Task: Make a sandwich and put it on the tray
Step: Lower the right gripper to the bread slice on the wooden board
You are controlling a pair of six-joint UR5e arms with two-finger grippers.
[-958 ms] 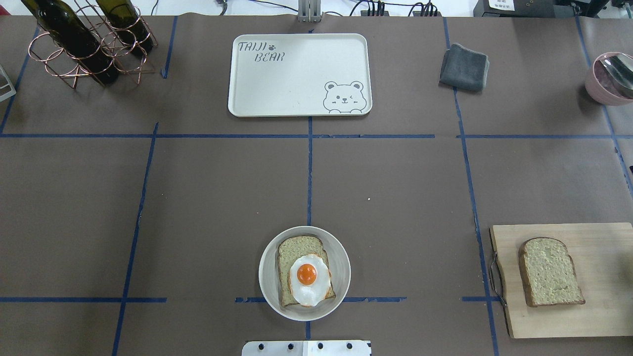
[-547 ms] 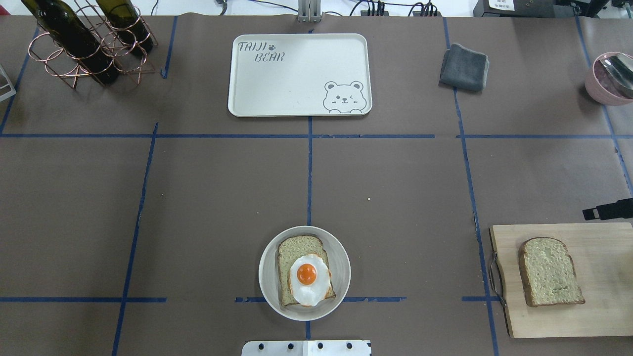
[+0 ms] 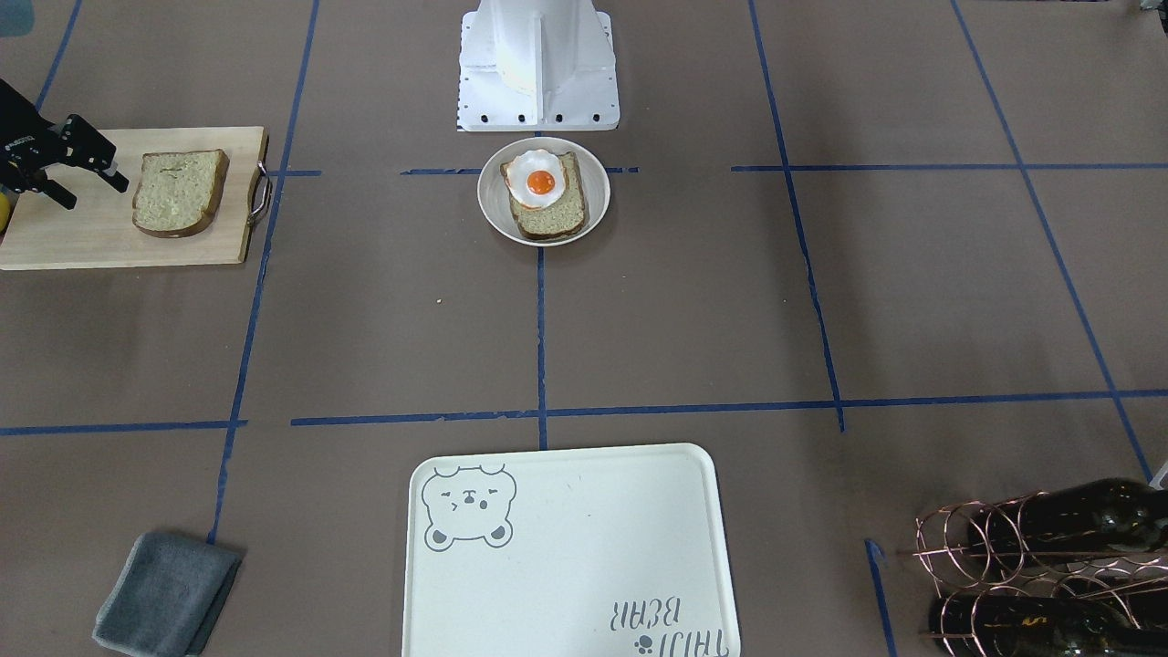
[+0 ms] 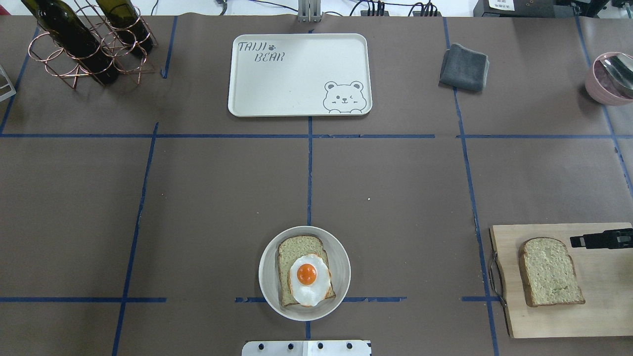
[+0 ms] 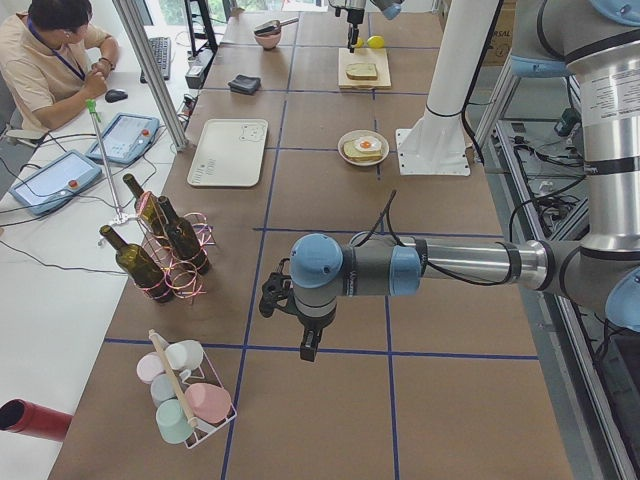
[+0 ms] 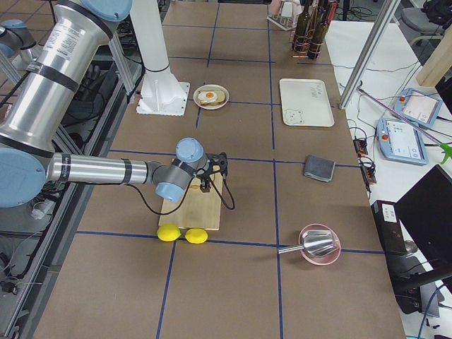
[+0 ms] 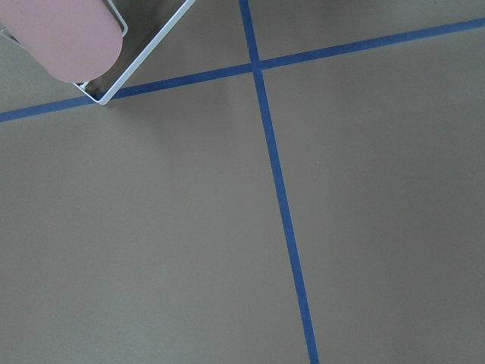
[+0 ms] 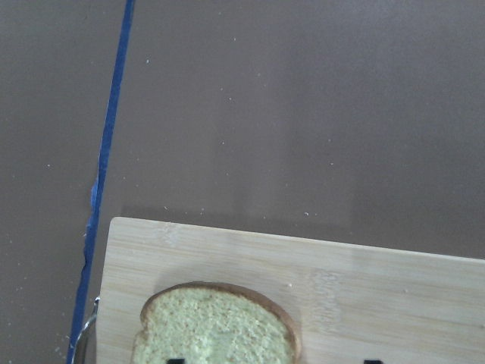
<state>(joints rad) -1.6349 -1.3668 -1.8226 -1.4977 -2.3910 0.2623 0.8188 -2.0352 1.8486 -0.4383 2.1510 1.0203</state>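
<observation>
The table's cover (image 4: 222, 198) is matt brown paper, crossed by blue tape (image 4: 310, 173). The tray (image 4: 296, 84) looks like smooth matt plastic. The cutting board (image 4: 603, 306) is pale grained wood (its handle (image 4: 492, 277) is metal wire). The bread slice (image 4: 550, 272) is rough and porous. The egg (image 4: 311, 289) shines in a smooth bowl (image 4: 267, 277). The cloth (image 4: 464, 66) is soft grey fabric. The coppery wire rack (image 4: 49, 62) holds dark, glossy glass bottles (image 4: 74, 37).

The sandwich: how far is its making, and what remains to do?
Done: one bread slice lies in the bowl with the fried egg on top. In hand: the right gripper hangs open over the cutting board, beside the second slice, holding nothing. Left: that slice must go onto the egg, then the sandwich to the tray, which holds nothing yet.
</observation>
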